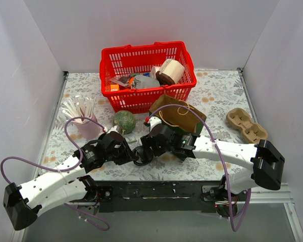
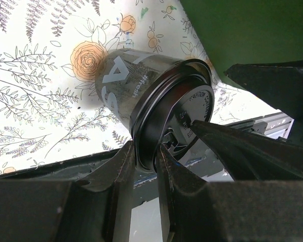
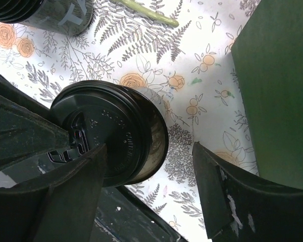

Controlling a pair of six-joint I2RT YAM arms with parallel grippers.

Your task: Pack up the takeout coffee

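The takeout coffee [image 1: 143, 154] is a small black cup with a black sip lid, at the table's front middle between both grippers. In the left wrist view the cup [image 2: 141, 85] is tilted with its lid toward the camera. My left gripper [image 2: 145, 151] is shut on the lid's rim and shows in the top view [image 1: 135, 154]. In the right wrist view the cup [image 3: 116, 133] sits between the spread fingers of my open right gripper [image 3: 149, 151]. The left finger [image 3: 65, 196] overlaps the lid and the right finger [image 3: 217, 191] stands apart from the cup.
A green paper bag [image 1: 179, 117] with a brown inside stands open just behind the right gripper. A red basket [image 1: 141, 50] of goods is at the back. A tan cup tray [image 1: 246, 125] lies right. A pink cup of stirrers [image 1: 86, 126] and a green melon [image 1: 124, 121] are left.
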